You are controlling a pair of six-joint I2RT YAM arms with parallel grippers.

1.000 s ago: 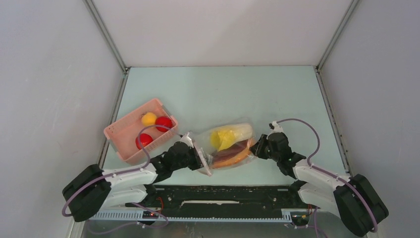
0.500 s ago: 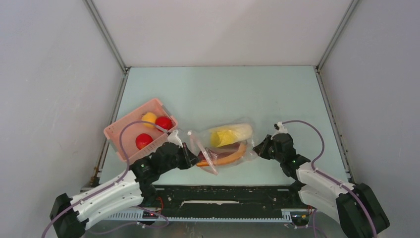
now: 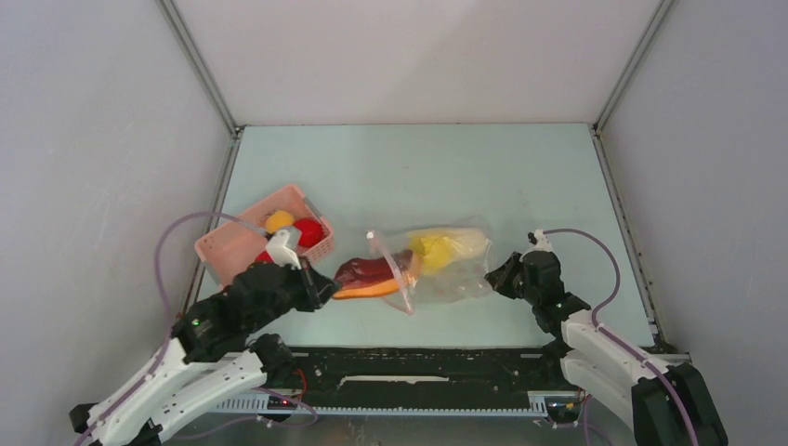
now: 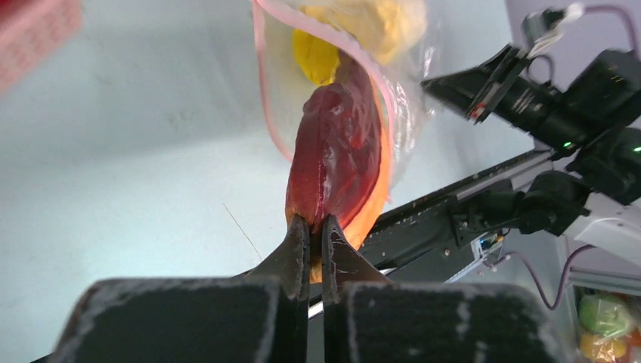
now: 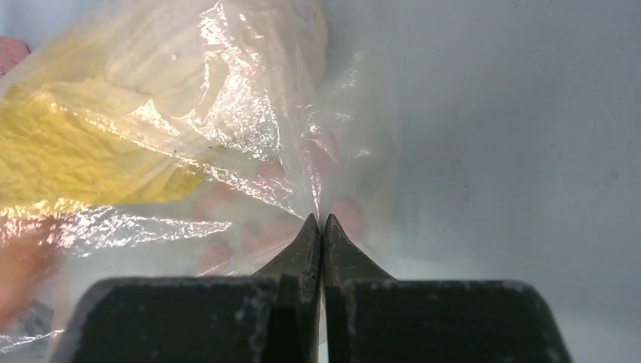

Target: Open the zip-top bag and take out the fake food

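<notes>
The left gripper has its jaws pressed nearly together on the tip of a dark red piece of toy food. That piece lies half out of the open mouth of the bag, with an orange stick just beneath it. A yellow piece sits deeper inside. The right gripper is closed tight, pinching a fold of plastic at the bag's other end. The bag lies on the table between the two grippers, near a pink basket holding a red fruit.
</notes>
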